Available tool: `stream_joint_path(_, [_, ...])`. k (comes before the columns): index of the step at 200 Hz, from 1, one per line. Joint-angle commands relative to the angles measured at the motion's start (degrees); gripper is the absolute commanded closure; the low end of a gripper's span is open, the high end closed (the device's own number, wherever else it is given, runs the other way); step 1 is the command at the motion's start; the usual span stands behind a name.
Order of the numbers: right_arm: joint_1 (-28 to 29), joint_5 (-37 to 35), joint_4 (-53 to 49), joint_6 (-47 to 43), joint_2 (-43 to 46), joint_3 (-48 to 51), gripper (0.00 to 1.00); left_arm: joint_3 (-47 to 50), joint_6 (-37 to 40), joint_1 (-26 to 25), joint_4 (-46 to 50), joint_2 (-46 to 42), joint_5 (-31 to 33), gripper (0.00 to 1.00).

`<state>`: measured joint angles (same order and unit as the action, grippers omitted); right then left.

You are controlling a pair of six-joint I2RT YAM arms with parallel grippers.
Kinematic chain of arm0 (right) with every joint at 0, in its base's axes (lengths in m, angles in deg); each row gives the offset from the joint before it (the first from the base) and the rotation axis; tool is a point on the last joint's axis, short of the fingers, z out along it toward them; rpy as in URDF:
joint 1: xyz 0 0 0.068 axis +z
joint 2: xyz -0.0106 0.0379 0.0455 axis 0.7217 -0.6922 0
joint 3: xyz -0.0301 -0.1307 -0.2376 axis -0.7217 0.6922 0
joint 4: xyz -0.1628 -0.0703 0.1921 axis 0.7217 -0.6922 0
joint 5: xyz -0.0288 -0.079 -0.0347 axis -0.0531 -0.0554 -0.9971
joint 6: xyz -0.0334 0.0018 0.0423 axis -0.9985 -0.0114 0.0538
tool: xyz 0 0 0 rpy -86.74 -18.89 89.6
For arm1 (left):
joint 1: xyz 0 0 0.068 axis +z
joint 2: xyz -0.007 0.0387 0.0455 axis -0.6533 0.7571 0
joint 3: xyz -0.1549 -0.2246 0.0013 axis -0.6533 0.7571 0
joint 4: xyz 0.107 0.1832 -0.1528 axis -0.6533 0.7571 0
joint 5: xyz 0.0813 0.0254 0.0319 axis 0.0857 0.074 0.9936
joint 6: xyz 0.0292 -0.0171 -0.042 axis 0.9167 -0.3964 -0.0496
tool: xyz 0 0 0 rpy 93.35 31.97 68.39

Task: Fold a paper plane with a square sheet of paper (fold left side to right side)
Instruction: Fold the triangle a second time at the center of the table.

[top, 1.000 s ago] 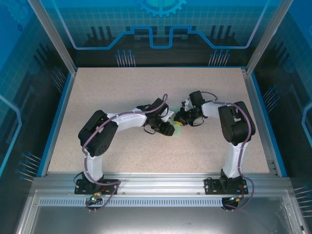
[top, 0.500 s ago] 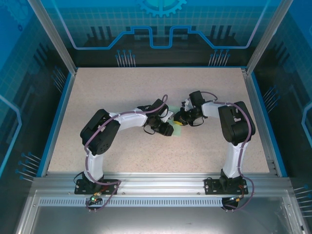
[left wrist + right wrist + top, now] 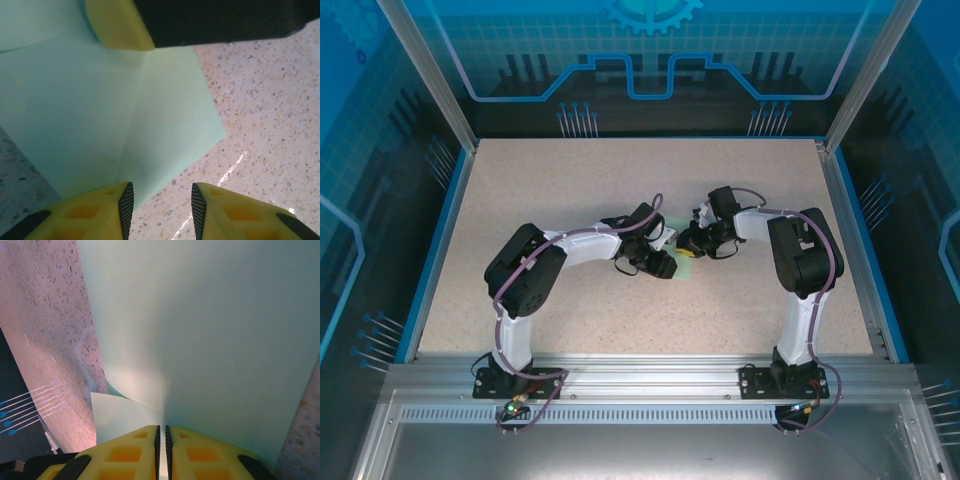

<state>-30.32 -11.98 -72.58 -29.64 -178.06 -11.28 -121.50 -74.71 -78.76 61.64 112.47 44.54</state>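
Mint-green paper, the square sheet of paper (image 3: 125, 125), lies at the centre of the worktop (image 3: 570, 190), between the two wrists, where a small green patch (image 3: 688, 253) is visible from above. One crease is seen in the left wrist view, running from the upper pad down to the near corner.

The sheet's edge is pinched by the right fingers (image 3: 150, 440), which are closed almost completely on it. From that pinch the paper (image 3: 210, 340) rises away from the worktop, and a second layer curls beneath it. The left fingers (image 3: 125, 202) are held partly open with nothing gripped. One tip sits at the near corner of the sheet, and bare worktop shows in the gap.

Over the last second almost nothing has been altered. Only a slight shift of the left arm's shoulder section is detected from above, while the sheet and both sets of fingers (image 3: 663, 263) (image 3: 690, 243) have kept their places. This is judged to be a holding phase: the flap is lifted but not yet laid over and pressed, so the fold is incomplete.
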Motion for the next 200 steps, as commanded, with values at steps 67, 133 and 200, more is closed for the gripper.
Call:
stream_joint_path(67, [0.32, -4.03, -5.12, -0.86, -3.17, 0.86, 0.86, 1.58, -1.69, 2.11, -1.72, -4.70, -3.01, 0.55])
stream_joint_path(133, [0.31, -4.05, -5.20, -0.86, -3.38, 0.89, 0.86, 1.13, -1.30, 2.30, -1.72, -1.02, -4.89, 0.55])
stream_joint_path(200, [0.36, -4.10, -5.20, -0.90, -3.45, 0.99, 0.86, 2.45, -1.01, 2.38, -1.47, -0.80, -4.05, 0.56])
